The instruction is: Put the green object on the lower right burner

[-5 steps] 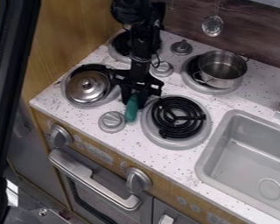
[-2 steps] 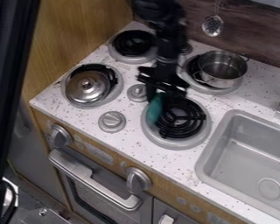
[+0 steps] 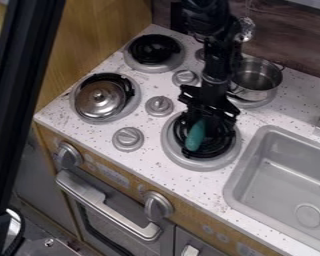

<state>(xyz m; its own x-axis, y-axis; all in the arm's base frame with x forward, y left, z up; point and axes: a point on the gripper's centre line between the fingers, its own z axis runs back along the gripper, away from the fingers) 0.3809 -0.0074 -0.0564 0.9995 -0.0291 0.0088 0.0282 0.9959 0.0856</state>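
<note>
Over the lower right burner (image 3: 171, 147), my gripper (image 3: 204, 121) hangs down from the top of the view, shut on the green object (image 3: 195, 136). The green object is long and rounded, and its lower end points down toward the front left of the burner. It overlaps the black coils from this angle; whether it touches them I cannot tell. The gripper covers the burner's upper part and its fingers hide the object's top end.
A steel pot (image 3: 258, 79) sits on the upper right burner, just behind the arm. A silver lid (image 3: 99, 100) lies on the lower left burner. Several grey knobs (image 3: 128, 139) stand between the burners. The sink (image 3: 283, 175) is at the right.
The gripper has moved right with the green object, from beside the front knob to over the lower right burner. The pot and lid have stayed put.
</note>
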